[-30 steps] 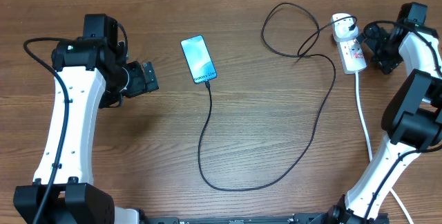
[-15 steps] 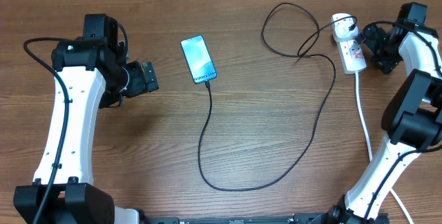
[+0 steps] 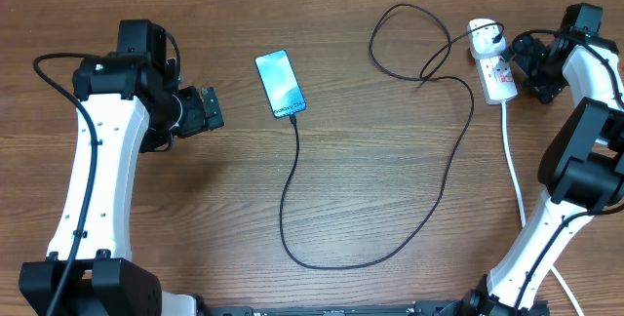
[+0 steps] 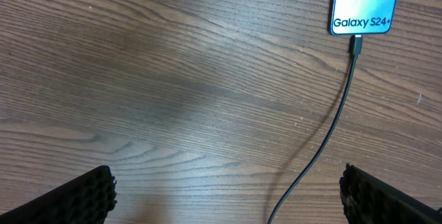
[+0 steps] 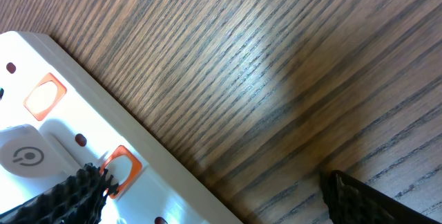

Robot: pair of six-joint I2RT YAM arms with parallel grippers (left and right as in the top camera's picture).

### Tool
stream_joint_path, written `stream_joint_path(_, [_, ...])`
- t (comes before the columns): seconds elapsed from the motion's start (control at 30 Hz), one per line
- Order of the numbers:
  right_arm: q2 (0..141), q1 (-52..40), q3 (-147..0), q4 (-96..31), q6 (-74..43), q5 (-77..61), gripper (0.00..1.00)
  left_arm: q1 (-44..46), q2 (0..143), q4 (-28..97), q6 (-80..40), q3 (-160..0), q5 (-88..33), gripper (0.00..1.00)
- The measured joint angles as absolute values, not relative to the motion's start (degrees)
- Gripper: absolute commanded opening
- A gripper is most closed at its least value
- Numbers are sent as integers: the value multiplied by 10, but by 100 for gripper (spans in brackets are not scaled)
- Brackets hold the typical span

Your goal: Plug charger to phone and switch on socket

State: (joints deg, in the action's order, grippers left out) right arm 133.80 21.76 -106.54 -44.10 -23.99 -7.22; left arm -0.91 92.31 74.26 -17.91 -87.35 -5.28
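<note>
charger [image 3: 292,189] sitting in phone [image 3: 280,84]; right hand [image 5: 210,179], spread, hovering by socket [image 5: 62,127], switch [image 5: 121,169] needing pressing next; left hand [image 4: 226,175] spread.

Overhead view, high, straight down on whole table [image 3: 351,160], left wrist view, well above the wood, facing phone [image 4: 364,3] end and charger [image 4: 338,113], both shared with overhead, right wrist view, nearest, looking down at socket [image 5: 76,124] corner, shared with overhead

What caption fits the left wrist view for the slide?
Open left gripper over the table, charger plugged into the phone.
</note>
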Motion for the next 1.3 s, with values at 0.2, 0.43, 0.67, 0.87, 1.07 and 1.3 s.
stream_joint_path(0.2, [1338,218,-1065,-441,-240,-72,100,-9,923,743,-179,-874,-53,99])
stream_joint_path(0.43, [1338,218,-1065,-442,-240,-73,100,-9,923,743,-179,-874,-53,100])
stream_joint_path(0.67, [1338,218,-1065,-442,-239,-73,100,-9,923,743,-179,-874,-53,100])
stream_joint_path(0.87, [1338,218,-1065,-442,-240,-73,100,-9,923,743,-179,-874,-53,100])
stream_joint_path(1.07, [1339,218,-1065,-442,-240,-72,100,-9,923,743,-179,-874,-53,100])
stream_joint_path(1.3, [1339,218,-1055,-416,-239,-72,100,-9,923,743,-179,-874,-53,100])
